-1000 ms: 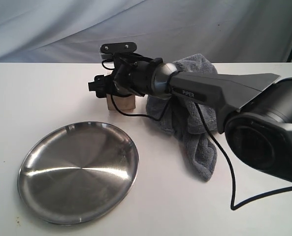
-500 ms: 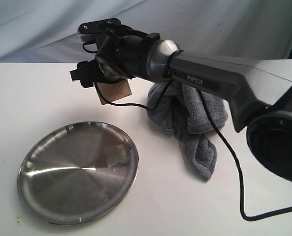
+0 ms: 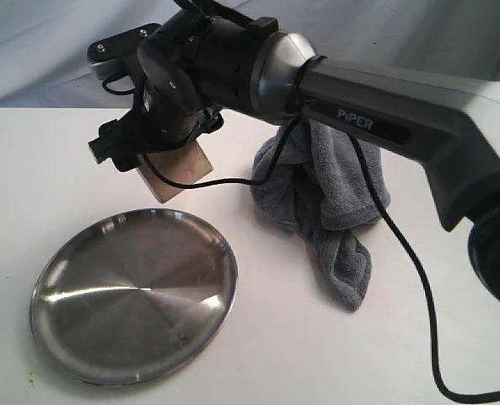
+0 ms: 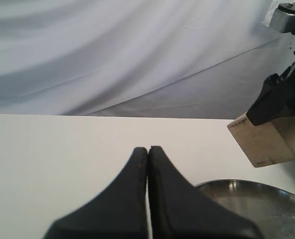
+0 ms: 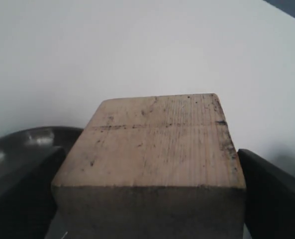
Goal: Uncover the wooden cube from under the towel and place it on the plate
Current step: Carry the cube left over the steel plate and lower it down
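Observation:
The pale wooden cube hangs tilted in the air, just above the far rim of the shiny steel plate. My right gripper is shut on the wooden cube, a dark finger on each side of the block. The left wrist view shows the same cube held over the plate's edge. The dark grey towel lies bunched on the table to the right, behind the right arm. My left gripper is shut with nothing in it, well above the white table, and does not show in the exterior view.
The white table runs back to a pale draped backdrop. The right arm's black cable trails over the towel and down toward the front edge.
My right gripper has lifted the cube off the table beside the towel and carried it left and toward the front, to above the plate's far rim.

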Available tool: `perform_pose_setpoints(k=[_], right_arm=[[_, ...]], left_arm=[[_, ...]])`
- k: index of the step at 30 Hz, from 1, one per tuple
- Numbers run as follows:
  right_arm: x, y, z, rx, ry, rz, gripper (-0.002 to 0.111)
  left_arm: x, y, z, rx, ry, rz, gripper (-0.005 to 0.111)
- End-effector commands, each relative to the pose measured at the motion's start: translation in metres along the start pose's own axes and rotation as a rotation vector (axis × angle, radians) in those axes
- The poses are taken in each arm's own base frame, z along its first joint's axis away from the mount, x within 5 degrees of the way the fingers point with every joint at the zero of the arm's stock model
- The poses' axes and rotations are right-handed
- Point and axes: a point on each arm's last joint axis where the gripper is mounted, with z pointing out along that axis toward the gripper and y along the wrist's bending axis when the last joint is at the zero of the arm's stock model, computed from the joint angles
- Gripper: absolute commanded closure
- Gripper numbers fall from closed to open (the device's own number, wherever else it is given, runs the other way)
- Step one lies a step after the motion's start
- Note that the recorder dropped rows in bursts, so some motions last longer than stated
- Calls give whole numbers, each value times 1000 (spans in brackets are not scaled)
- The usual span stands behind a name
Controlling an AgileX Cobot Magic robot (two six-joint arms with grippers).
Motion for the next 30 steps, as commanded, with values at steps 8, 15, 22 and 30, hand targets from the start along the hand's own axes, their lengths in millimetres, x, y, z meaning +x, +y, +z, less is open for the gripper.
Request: perform_pose_setpoints(k=[8,15,22,30], right_arm=[[18,22,-17,-80,77,-97,61],[51,30,-11,-149,-38,-121,61],[81,33,7,-209,-167,-133,61],[94,44,10,-266,-268,-141,61]], left_arm=[[1,0,0,1,-1,-2,105],[1,0,0,1,-1,0,105],[1,0,0,1,-1,0,105],[1,0,0,1,-1,-2,105]])
